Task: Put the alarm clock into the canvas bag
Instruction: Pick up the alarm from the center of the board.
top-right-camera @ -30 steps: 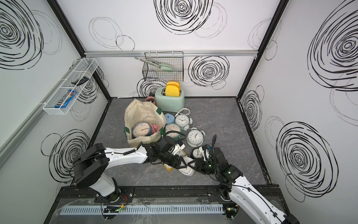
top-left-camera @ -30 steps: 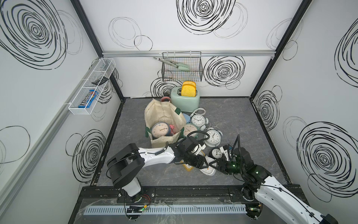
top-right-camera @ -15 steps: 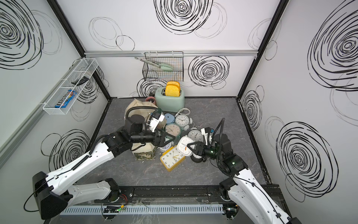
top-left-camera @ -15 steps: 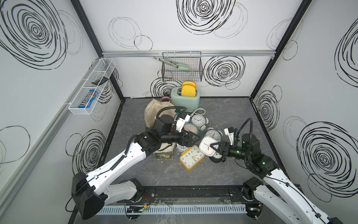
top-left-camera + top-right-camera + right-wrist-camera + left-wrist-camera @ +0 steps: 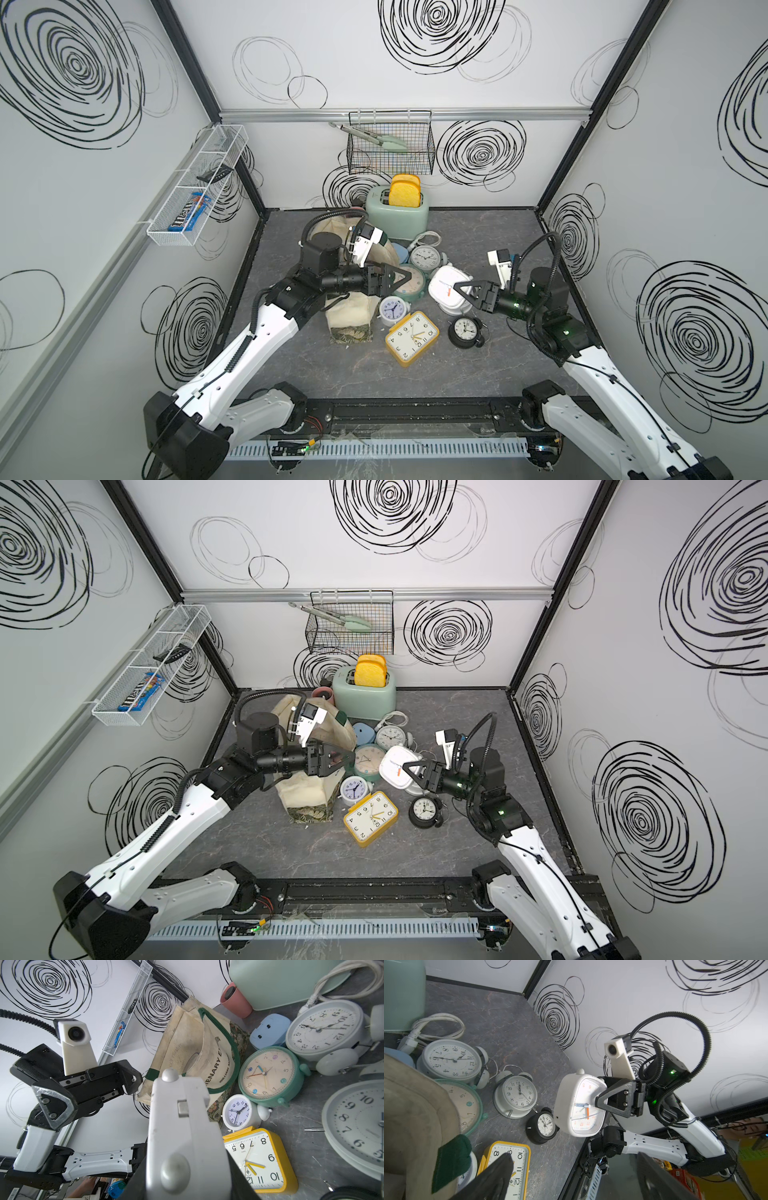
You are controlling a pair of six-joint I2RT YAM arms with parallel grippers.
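Right claw [image 5: 459,295] clamped on the white alarm clock [image 5: 444,284], which is off the desk [image 5: 478,232], above the other clocks [image 5: 424,257] and apart from the canvas bag [image 5: 349,309]. Bag lies on the desk under the left arm [image 5: 270,328], leafy base toward the front. Left claw [image 5: 397,279] spread wide, empty, above the bag beside the teal clock [image 5: 417,283].

Bare floor [image 5: 478,374] is left free in front; the bag [image 5: 349,311] is crowded by clocks [image 5: 424,257] alongside and the toaster [image 5: 397,216] behind.
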